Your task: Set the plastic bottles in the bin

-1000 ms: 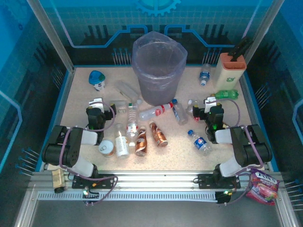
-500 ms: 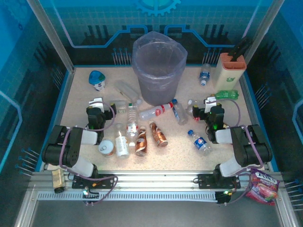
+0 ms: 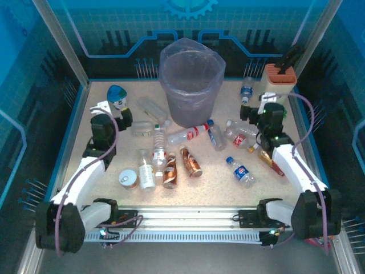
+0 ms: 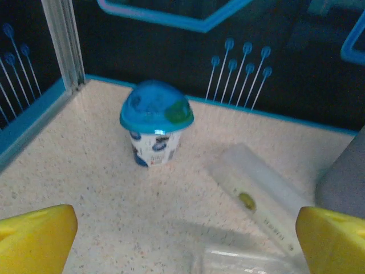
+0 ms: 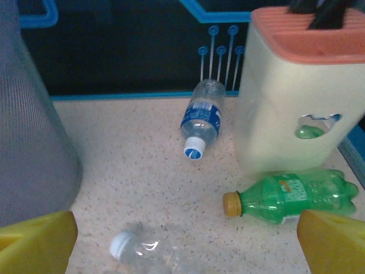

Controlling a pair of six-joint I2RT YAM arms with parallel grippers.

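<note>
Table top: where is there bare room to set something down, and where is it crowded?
Bare: the front strip of the speckled table, between the shiny copper-brown bottles and the clear blue-capped bottle; also the patch between the tall grey bag-lined bin and the small blue-labelled bottle at the back wall. Crowded: directly before the bin, where many bottles lie close together.

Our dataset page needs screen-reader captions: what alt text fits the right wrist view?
A green bottle lies on its side beside a beige block with an orange top; a blue-labelled bottle lies farther back. The grey bin stands at left, and yellow fingertips of the open right hand flank a white-capped clear bottle below.
</note>
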